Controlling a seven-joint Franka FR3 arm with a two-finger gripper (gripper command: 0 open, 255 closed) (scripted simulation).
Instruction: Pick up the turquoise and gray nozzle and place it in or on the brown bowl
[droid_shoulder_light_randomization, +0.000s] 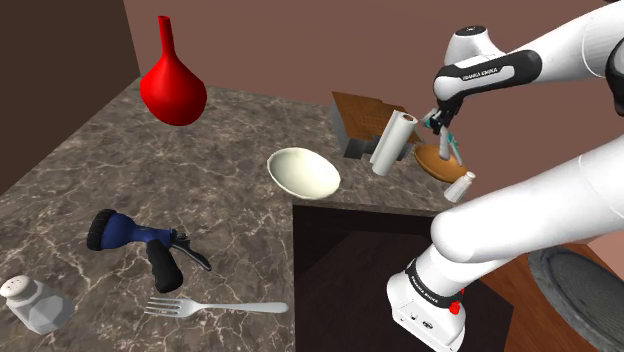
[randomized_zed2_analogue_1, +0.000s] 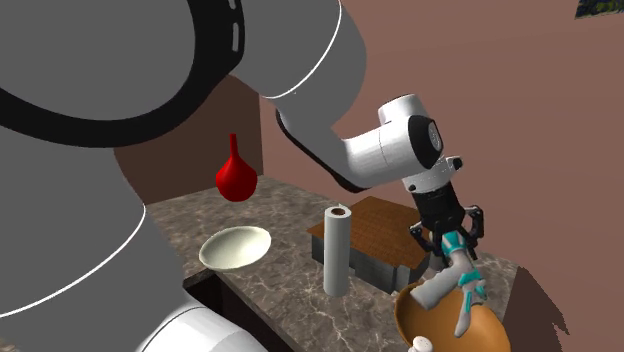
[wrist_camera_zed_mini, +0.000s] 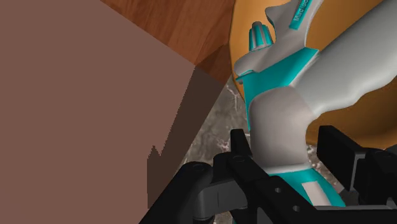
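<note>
Most looks done: the hand (randomized_zed2_analogue_1: 450, 238) clasps the nozzle (randomized_zed2_analogue_1: 458, 268), which hangs into the bowl (randomized_zed2_analogue_1: 420, 320) at its twelve o'clock. Only letting go seems left.

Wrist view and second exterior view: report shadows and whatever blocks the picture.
Wrist view: a dark, jagged-edged shadow strip borders the flat brown wall; the nozzle looms large ahead of the claw. Second exterior view: the arm, a grey bulk, blocks its left side; soft light, no glare on the bowl.
</note>
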